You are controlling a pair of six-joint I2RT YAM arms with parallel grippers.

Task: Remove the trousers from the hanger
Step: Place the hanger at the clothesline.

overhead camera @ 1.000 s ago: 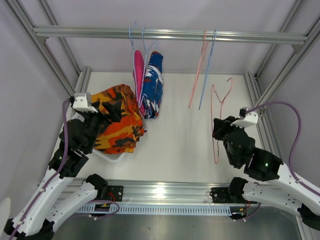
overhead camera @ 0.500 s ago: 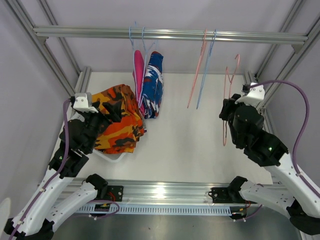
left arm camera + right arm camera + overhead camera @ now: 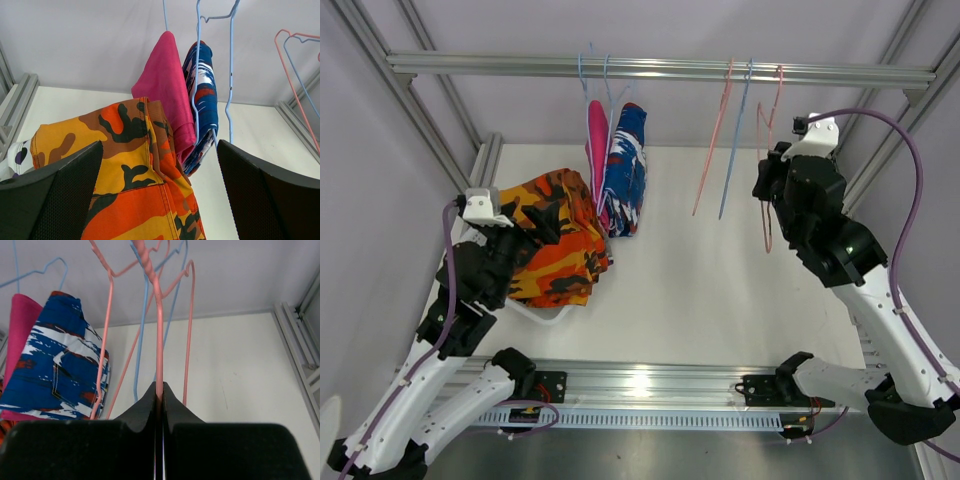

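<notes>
At far right, right gripper (image 3: 159, 390) clamps a thin pink wire hanger (image 3: 159, 335). Left gripper (image 3: 159, 142) gapes wide by crumpled orange camouflage trousers (image 3: 560, 240); pink trousers (image 3: 597, 150) hang folded beyond.

Bright, even light; glare on front rail (image 3: 638, 380); soft shadows.

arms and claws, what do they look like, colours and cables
The left arm and right arm have white lower links, black upper joints and a purple cable each. The left claw has broad black fingers with a mesh texture; the right claw is black, smooth, tapered.
</notes>
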